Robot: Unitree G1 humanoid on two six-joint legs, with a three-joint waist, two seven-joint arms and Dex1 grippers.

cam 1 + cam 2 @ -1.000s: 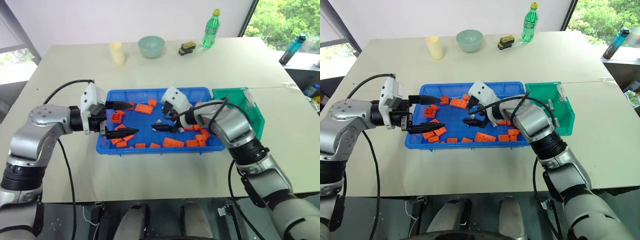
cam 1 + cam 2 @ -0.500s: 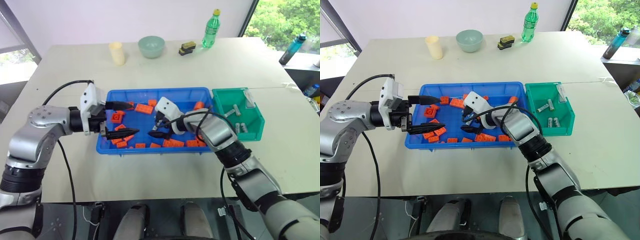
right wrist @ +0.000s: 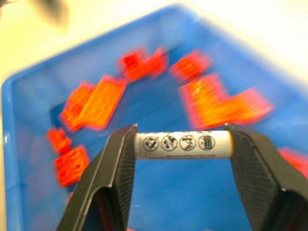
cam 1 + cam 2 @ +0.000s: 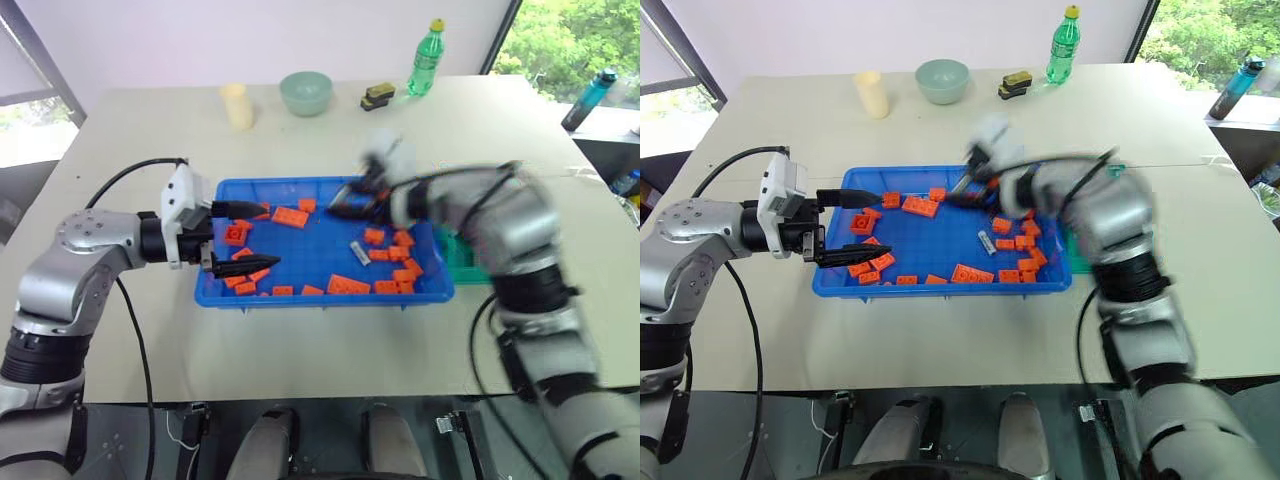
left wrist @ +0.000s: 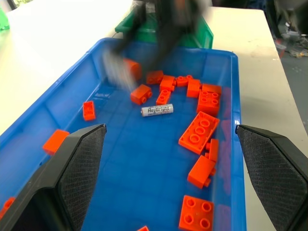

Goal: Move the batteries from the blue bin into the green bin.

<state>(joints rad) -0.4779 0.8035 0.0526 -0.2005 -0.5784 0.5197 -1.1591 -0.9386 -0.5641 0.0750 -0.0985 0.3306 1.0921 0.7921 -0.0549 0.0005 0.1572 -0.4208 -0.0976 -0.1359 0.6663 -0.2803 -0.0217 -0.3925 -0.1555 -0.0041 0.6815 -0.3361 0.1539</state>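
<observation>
Holding a battery (image 3: 183,144) end to end, right gripper (image 3: 183,149) now up off the blue bin (image 4: 300,297) floor, swinging right toward the green bin (image 5: 204,36). Means one more on its way. Another battery (image 4: 359,249) lying mid-bin. Left gripper (image 4: 243,238) spread wide, empty, at the bin's left end.

Right gripper (image 3: 182,147) has lifted a battery (image 3: 183,145).

A battery (image 5: 157,109) lay on the floor of the blue bin (image 5: 226,72) among orange bricks, and it carried a line of dark print along its side; the word was too small to make out for certain. The battery (image 3: 183,145) clamped end to end between the right gripper's (image 3: 182,147) fingers bore a row of four round pictogram signs, with a line of tiny unreadable print beneath them.
</observation>
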